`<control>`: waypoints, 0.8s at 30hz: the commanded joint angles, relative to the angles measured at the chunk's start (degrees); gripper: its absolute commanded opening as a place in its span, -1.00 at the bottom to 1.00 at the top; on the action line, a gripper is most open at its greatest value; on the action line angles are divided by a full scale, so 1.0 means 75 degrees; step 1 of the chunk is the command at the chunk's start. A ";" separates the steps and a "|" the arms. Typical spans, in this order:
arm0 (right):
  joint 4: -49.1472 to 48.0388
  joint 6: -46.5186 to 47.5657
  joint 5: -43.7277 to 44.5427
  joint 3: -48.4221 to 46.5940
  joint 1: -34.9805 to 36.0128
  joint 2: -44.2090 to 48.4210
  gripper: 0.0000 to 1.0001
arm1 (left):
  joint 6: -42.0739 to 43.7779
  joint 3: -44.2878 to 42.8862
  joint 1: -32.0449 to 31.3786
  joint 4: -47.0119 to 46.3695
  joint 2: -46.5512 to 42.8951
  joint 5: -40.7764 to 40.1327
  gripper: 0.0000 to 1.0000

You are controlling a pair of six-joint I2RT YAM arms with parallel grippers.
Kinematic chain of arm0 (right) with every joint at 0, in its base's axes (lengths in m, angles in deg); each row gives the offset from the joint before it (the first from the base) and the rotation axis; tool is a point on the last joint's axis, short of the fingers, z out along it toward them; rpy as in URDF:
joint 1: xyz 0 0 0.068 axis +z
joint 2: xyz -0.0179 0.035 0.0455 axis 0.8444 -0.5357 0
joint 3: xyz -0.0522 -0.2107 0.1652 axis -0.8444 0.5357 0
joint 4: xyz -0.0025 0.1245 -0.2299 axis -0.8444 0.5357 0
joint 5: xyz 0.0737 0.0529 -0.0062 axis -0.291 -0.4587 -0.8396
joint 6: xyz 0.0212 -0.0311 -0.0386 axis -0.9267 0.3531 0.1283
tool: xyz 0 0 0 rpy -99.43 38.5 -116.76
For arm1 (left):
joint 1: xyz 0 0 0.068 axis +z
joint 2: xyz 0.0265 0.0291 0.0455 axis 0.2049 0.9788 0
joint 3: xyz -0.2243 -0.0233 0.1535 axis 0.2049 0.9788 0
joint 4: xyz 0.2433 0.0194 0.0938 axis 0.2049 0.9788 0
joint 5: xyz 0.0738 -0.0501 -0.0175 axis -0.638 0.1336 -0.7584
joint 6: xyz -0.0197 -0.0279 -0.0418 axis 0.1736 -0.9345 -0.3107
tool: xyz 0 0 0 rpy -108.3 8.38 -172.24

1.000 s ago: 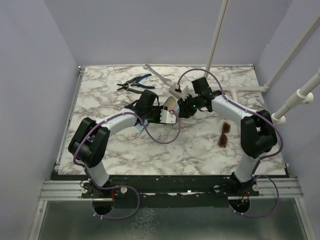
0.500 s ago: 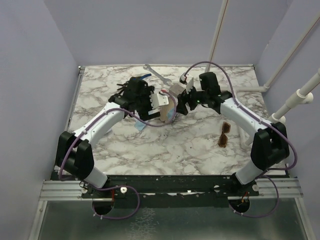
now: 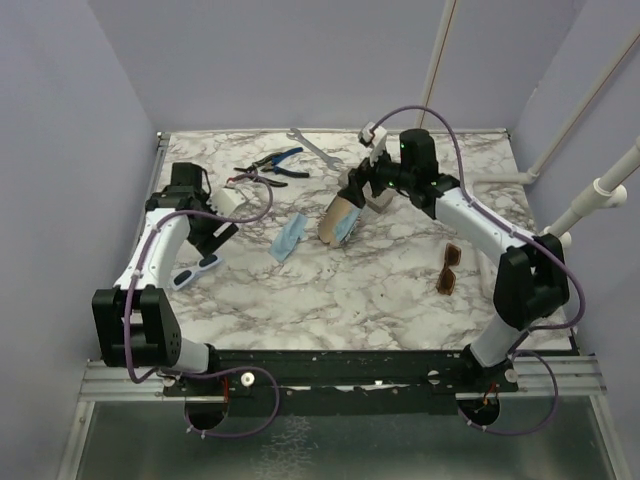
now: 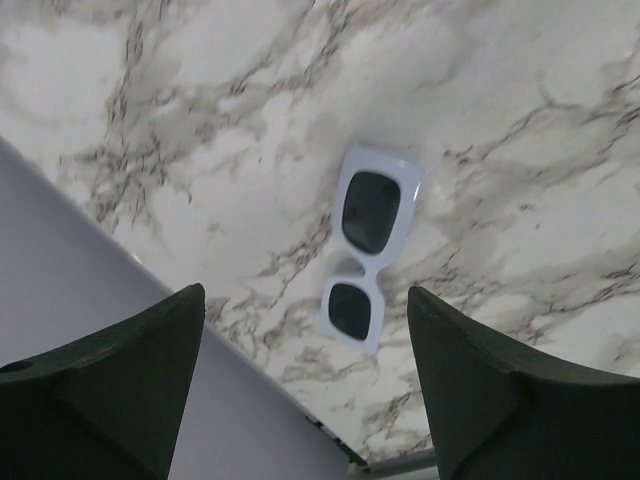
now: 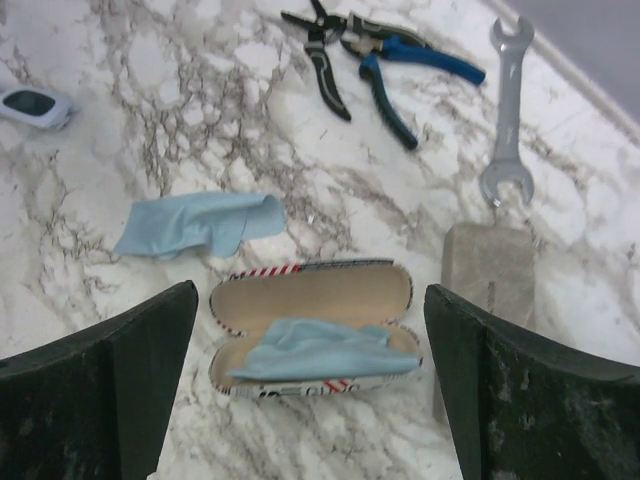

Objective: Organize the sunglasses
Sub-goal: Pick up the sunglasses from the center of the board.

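Note:
The amber-lensed sunglasses (image 3: 449, 268) lie folded on the marble at the right, far from both grippers. A second pair, white-framed with dark lenses (image 4: 365, 250), lies near the table's left edge (image 3: 197, 270). My left gripper (image 4: 305, 300) hovers above this white pair, open and empty (image 3: 212, 232). My right gripper (image 5: 310, 295) is open and empty above an open striped glasses case (image 5: 310, 325) that has a light blue cloth (image 5: 315, 350) in its lower half. In the top view the right gripper (image 3: 358, 192) stands just behind that case (image 3: 340, 218).
Another light blue cloth (image 5: 200, 222) lies left of the case. A grey oblong case (image 5: 490, 265) sits to its right. Blue-handled pliers (image 5: 375, 50) and a wrench (image 5: 507, 110) lie at the back. The left wall (image 4: 100, 330) runs close to the white pair.
Both grippers have opened and let go of the case, which now lies open on the table. The left arm has swung left to the white pair. The right gripper has drawn back.

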State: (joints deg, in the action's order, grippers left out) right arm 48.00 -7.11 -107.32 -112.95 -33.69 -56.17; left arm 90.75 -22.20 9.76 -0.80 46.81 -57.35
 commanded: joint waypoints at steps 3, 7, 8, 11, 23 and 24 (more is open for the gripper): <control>0.1445 0.0336 -0.0587 -0.2241 -0.0031 -0.0559 1.00 | 0.1377 -0.0327 0.1573 0.1740 -0.0078 0.0421 0.79; 0.2072 0.0265 -0.0828 -0.2523 -0.0028 -0.0508 0.99 | 0.2376 -0.0461 0.2249 0.2320 0.0394 0.1207 0.82; 0.2073 0.0262 -0.0844 -0.2416 -0.0026 -0.0464 0.99 | 0.2632 -0.0305 0.2265 0.2314 0.0430 0.1330 0.79; 0.1984 0.0124 -0.0795 -0.2198 -0.0029 -0.0413 1.00 | 0.2607 0.0272 0.2250 0.1595 0.0325 0.1804 0.75; 0.2066 -0.0156 -0.0744 -0.1814 -0.0022 -0.0103 1.00 | 0.2145 0.0938 0.2188 -0.0358 0.0732 0.2072 0.72; 0.2081 -0.0187 -0.0754 -0.1817 -0.0025 -0.0087 0.99 | 0.2145 0.0947 0.2171 -0.0431 0.0793 0.2147 0.76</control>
State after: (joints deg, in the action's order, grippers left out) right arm 61.58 -7.39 -111.76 -126.87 -33.71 -58.96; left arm 106.56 -16.24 26.42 0.03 50.75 -44.91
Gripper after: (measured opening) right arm 0.996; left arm 0.840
